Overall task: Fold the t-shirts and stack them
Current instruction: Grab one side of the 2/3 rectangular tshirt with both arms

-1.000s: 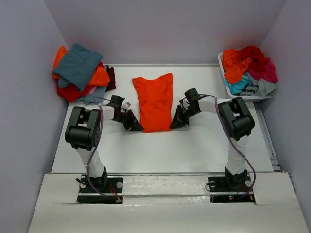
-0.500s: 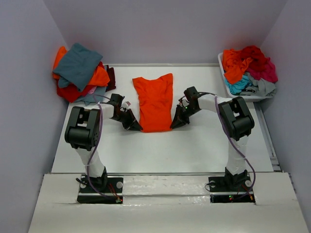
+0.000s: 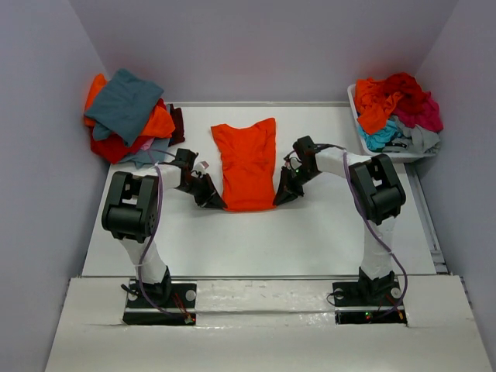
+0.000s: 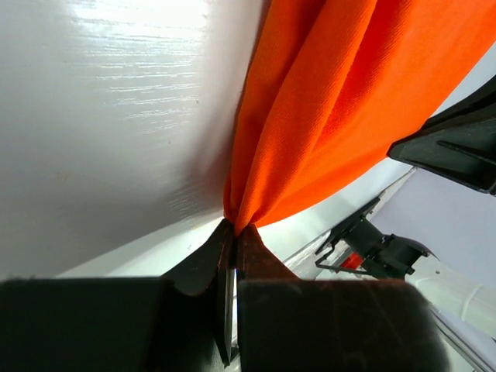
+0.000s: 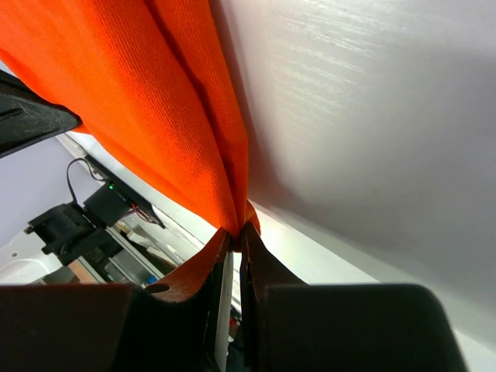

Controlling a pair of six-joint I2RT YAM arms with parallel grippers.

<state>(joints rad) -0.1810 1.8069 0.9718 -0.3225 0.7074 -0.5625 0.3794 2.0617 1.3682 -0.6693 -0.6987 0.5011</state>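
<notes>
I have the orange t-shirt [image 3: 246,163] lying flat in the middle of the counter [image 3: 325,232]. In the overhead view it is a long strip, with its wider end toward the top of the frame and its narrower hem toward the bottom. My left claw [image 3: 218,204] sits at the lower left corner of that hem, and my right claw [image 3: 277,201] sits at the lower right corner. The two arms angle in toward each other from either side. In the left wrist view the jaws are pressed together with only a thin slit between them. The orange cloth bunches into pleats right at their tips, so that claw is clenched on the shirt's corner. The right wrist view shows the same thing mirrored, with the jaws nipped tight on a gathered point of orange fabric and the cloth fanning away toward the upper left of that frame. At both pinched corners the cloth looks drawn up off the white surface, though I can't tell how far. In the upper left of the overhead frame a pile of t-shirts [image 3: 128,116] sits at the counter's far corner, with a teal-grey one on top of orange and red ones. In the upper right, a white bin [image 3: 359,128] holds a heap of loose shirts [image 3: 397,101] in orange, red, magenta, turquoise and grey.
</notes>
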